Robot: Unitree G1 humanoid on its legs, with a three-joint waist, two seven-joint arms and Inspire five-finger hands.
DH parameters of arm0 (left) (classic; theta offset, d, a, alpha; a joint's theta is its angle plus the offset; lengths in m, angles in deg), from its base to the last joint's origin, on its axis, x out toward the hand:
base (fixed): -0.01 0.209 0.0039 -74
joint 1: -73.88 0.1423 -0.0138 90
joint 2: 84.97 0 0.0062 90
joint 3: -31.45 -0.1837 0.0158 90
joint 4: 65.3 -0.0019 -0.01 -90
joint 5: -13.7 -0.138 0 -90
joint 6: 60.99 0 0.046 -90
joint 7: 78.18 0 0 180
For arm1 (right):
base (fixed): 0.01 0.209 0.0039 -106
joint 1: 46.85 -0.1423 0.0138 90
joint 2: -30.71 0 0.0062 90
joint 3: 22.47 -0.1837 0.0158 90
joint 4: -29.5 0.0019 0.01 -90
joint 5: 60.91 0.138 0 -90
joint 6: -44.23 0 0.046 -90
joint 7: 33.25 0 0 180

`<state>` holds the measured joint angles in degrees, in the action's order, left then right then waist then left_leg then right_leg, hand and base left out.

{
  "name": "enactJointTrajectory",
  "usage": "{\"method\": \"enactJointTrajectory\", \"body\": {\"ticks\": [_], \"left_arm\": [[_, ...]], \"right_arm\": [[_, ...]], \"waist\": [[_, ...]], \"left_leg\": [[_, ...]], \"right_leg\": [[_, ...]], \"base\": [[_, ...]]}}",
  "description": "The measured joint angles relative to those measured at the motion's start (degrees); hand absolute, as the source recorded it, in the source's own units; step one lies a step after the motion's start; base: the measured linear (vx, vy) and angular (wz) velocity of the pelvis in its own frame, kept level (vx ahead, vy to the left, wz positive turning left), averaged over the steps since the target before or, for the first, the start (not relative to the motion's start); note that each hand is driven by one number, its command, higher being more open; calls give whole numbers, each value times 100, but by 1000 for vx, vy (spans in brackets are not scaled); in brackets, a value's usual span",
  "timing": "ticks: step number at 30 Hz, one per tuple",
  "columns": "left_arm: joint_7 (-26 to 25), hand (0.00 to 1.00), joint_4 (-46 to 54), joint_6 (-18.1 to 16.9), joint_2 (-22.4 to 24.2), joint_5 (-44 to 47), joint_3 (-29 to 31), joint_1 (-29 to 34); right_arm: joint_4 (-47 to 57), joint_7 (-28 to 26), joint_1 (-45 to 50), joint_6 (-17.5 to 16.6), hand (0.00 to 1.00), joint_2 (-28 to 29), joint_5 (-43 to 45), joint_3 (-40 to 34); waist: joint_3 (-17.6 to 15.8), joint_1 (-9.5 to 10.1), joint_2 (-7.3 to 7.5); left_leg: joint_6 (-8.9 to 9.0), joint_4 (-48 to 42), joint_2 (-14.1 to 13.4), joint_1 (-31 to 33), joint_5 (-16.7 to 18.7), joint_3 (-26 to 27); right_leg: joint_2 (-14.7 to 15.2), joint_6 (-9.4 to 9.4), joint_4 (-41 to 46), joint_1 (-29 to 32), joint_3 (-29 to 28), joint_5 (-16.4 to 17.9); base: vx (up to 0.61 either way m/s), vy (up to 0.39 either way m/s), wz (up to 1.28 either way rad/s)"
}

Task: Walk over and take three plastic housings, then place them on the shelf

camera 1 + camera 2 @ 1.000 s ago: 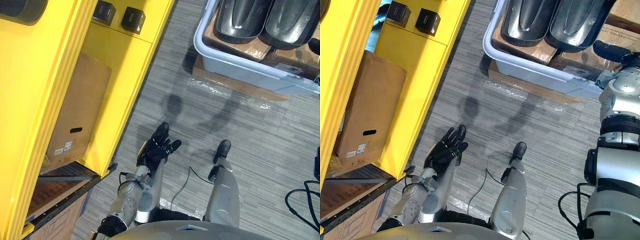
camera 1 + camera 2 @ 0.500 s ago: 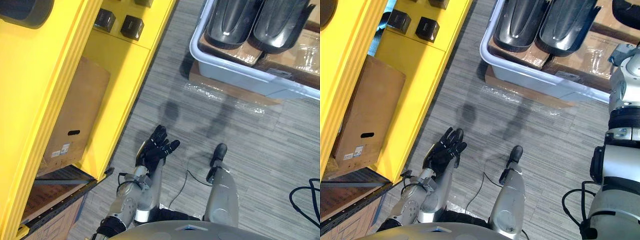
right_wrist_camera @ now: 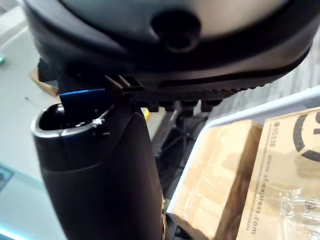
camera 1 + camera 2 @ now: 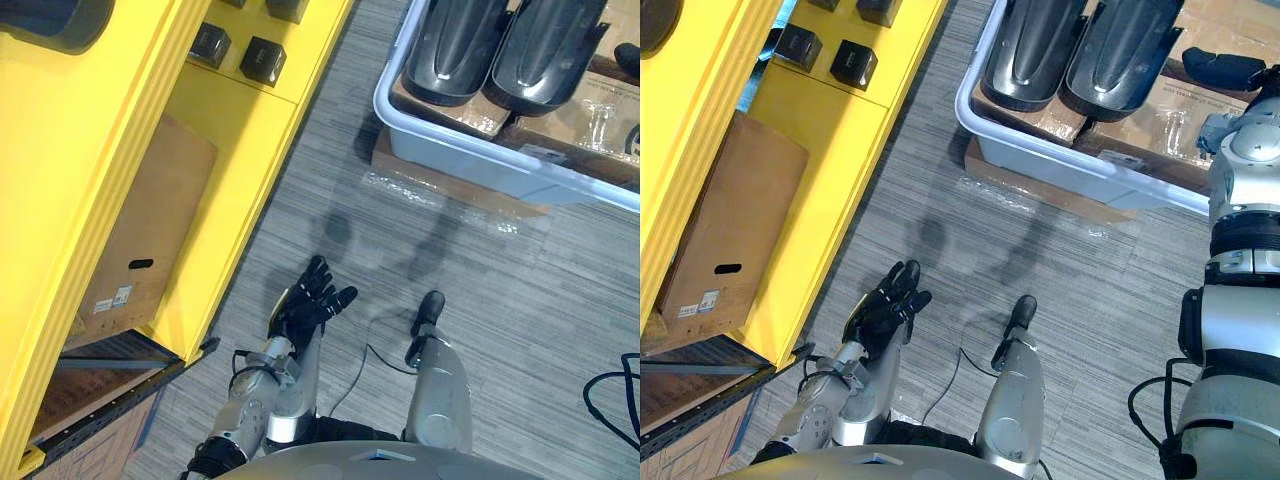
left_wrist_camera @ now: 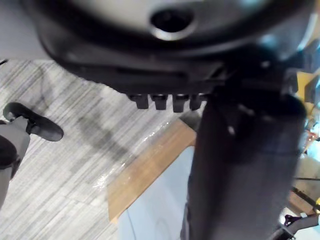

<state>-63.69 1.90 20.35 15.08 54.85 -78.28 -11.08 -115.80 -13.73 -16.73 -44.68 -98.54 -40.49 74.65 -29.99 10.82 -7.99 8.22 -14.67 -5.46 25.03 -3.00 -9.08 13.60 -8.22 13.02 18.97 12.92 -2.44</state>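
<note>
Two dark glossy plastic housings (image 4: 455, 45) (image 4: 545, 50) lie side by side in a pale grey bin (image 4: 470, 150) on the floor ahead. My left hand (image 4: 308, 300) hangs low over the grey floor, well short of the bin, fingers straight and holding nothing. My right hand (image 4: 1225, 68) reaches out at the far right, over wrapped cardboard boxes (image 4: 1150, 125) beside the housings; its fingers look straight and nothing is in it. The yellow shelf (image 4: 240, 150) stands along my left side.
Small black boxes (image 4: 262, 58) sit on a yellow shelf level. A brown cardboard box (image 4: 150, 230) stands in the bay below them. A flat cardboard sheet under clear wrap (image 4: 440, 185) lies under the bin. Grey striped floor spreads between shelf and bin.
The whole view has shifted, so the camera has moved; more of the bin and housings shows now. My left hand keeps its open pose. My right hand now lies over the wrapped boxes.
</note>
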Motion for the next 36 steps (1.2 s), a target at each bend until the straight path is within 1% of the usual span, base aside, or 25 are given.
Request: {"method": "enactJointTrajectory", "body": {"ticks": [3, 5, 6, 7, 8, 11, 15, 16, 19, 21, 24, 26, 28, 30, 31, 32, 33, 36], "left_arm": [[5, 100, -34, -12, -76, 1, -12, -35], [48, 100, -46, -50, -104, 19, -10, -46], [101, 100, -67, -92, -103, 129, -24, -76], [119, 100, -95, -111, -101, 140, -32, -96], [165, 100, -173, -138, -100, 164, -56, -154], [217, 100, -212, -162, -105, 246, -66, -238], [206, 100, -253, -229, -110, 376, -58, -284], [206, 100, -253, -233, -110, 376, -59, -285], [199, 100, -253, -238, -110, 399, -58, -295], [196, 100, -273, -241, -105, 493, -59, -341], [189, 100, -356, -236, -92, 551, -41, -417], [176, 100, -425, -219, -65, 560, -9, -474], [133, 100, -425, -218, -54, 560, -2, -473], [80, 100, -424, -211, -29, 597, 15, -473], [63, 100, -423, -202, -20, 627, 30, -473], [25, 100, -423, -151, -12, 670, 69, -472], [-22, 100, -424, -89, -5, 760, 150, -474], [-88, 100, -502, -9, 17, 776, 272, -473]], "right_arm": [[-150, 2, -195, 147, 100, 0, -2, 310], [-150, 4, -236, 210, 100, 0, -2, 369], [-206, 4, -238, 281, 100, 0, -1, 378], [-258, 4, -241, 341, 100, 0, 0, 387], [-359, 1, -241, 452, 100, 0, 1, 435], [-522, -44, -240, 663, 100, 0, 25, 495], [-577, -65, -232, 768, 100, -1, 26, 478], [-577, -85, -219, 806, 0, -1, 25, 478], [-576, -159, -185, 923, 0, -4, 20, 463], [-570, -176, -163, 1075, 0, -119, -193, 435], [-569, -336, -92, 1249, 0, -348, -442, 256], [-570, -362, -64, 1328, 0, -428, -442, 170], [-576, -383, -23, 1403, 0, -476, -442, 106], [-595, -384, -7, 1553, 0, -465, -334, -95], [-616, -400, 14, 1610, 0, -457, -336, -73], [-656, -424, 63, 1596, 0, -382, -283, -142], [-647, -440, 44, 1592, 0, -295, -88, -279], [-707, -468, 66, 1634, 0, -80, 74, -361]], "waist": [[6, 18, -22], [7, 66, -37], [3, 152, -75], [3, 183, -94], [2, 233, -147], [24, 335, -181], [25, 345, -184], [26, 351, -186], [34, 354, -197], [36, 400, -200], [36, 444, -201], [36, 438, -201], [36, 420, -200], [36, 413, -200], [36, 404, -200], [36, 395, -200], [36, 331, -200], [36, 295, -200]], "left_leg": [[-7, 6, 18, 149, -26, -102], [3, 10, 26, 230, -47, -129], [20, 10, 37, 278, -62, -140], [19, 10, 42, 286, -64, -147], [18, 9, 56, 302, -64, -169], [11, -26, 74, 493, -69, -201], [1, -140, 89, 660, -54, -227], [-1, -169, 89, 670, -40, -228], [-22, -289, 90, 741, 59, -244], [21, -320, 85, 795, 99, -263], [23, -319, 80, 821, 87, -295], [1, -321, 74, 820, 59, -306], [31, -321, 71, 810, 41, -305], [33, -318, 58, 765, 38, -285], [33, -313, 52, 747, 38, -272], [33, -310, 40, 727, 39, -264], [33, -306, 6, 696, 39, -254], [31, -292, -15, 537, 55, -217]], "right_leg": [[8, -18, 3, 85, 104, 22], [15, -18, 13, 169, 118, 22], [26, -6, 27, 212, 123, 14], [30, 4, 27, 216, 129, 6], [39, 3, 27, 215, 155, 7], [48, 3, 53, 383, 172, 6], [55, 0, 93, 495, 191, 11], [55, -1, 101, 495, 193, 18], [57, -4, 197, 522, 222, 91], [57, 16, 230, 592, 235, 150], [59, 4, 288, 607, 264, 169], [58, 4, 321, 608, 281, 196], [64, 23, 388, 614, 281, 212], [61, 27, 398, 589, 264, 224], [60, 27, 400, 580, 256, 227], [54, 27, 401, 561, 255, 232], [52, 27, 400, 542, 249, 232], [38, 32, 396, 408, 229, 247]], "base": [[-24, -16, 15], [-15, -20, 7], [11, -13, 3], [28, -14, 8], [23, -8, 7], [19, -10, 5], [8, -5, 2], [0, 0, 0], [-20, -8, 3], [-49, -21, 4], [-1, -19, 5], [20, -32, 3], [39, -35, 1], [31, -29, -3], [29, -30, -5], [26, -31, -3], [22, -36, -4], [6, -33, -6]]}}
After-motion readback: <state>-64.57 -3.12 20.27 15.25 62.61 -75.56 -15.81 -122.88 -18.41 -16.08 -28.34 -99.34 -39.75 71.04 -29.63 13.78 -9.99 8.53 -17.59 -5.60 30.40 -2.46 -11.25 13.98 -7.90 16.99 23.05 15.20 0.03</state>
